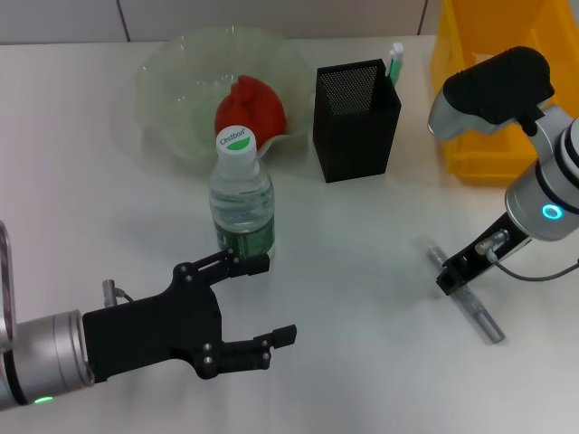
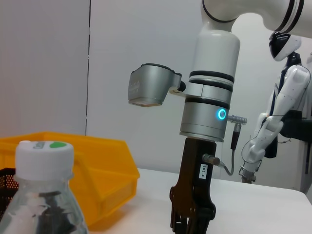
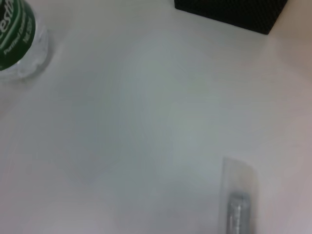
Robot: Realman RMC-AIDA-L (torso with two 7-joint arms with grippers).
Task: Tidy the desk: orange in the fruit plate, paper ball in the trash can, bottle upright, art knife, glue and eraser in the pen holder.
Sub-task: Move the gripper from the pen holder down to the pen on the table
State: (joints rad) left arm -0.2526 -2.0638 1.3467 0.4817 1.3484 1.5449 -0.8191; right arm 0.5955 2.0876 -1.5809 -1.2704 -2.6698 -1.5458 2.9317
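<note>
Head view takes in the whole desk (image 1: 362, 226), white and smooth, with the yellow bin (image 1: 488, 99) at its far right edge. Next in size, the fruit plate (image 1: 172, 81) sits at the back with the orange (image 1: 251, 108) already in it. In front of the plate the bottle (image 1: 242, 194) stands upright, cap on. The black mesh pen holder (image 1: 355, 117) stands beside the plate, a green-tipped item poking up behind it. The left gripper (image 1: 262, 298) hovers low just in front of the bottle, fingers spread wide and holding nothing. The right gripper (image 1: 457, 271) is down at the art knife (image 1: 466, 294), which lies flat on the table, well apart from the pen holder; whether its fingers have closed on the knife I cannot tell.

The knife looks light, stiff and thin, with a smooth metallic body that may slip, and it lies so flat that fingers could skid over it. I judge the best hold is across the narrow width near the middle, so it neither tips nor swings on the lift into the holder.

Left wrist view alone shows the right arm's wrist from the side, standing nearly vertical over the table, with the bottle's cap close in the foreground. Right wrist view alone gives the knife (image 3: 238, 200) seen from above, with the bottle's green label (image 3: 17, 34) and a corner of the holder at the frame's edges; its own fingers are not visible.
</note>
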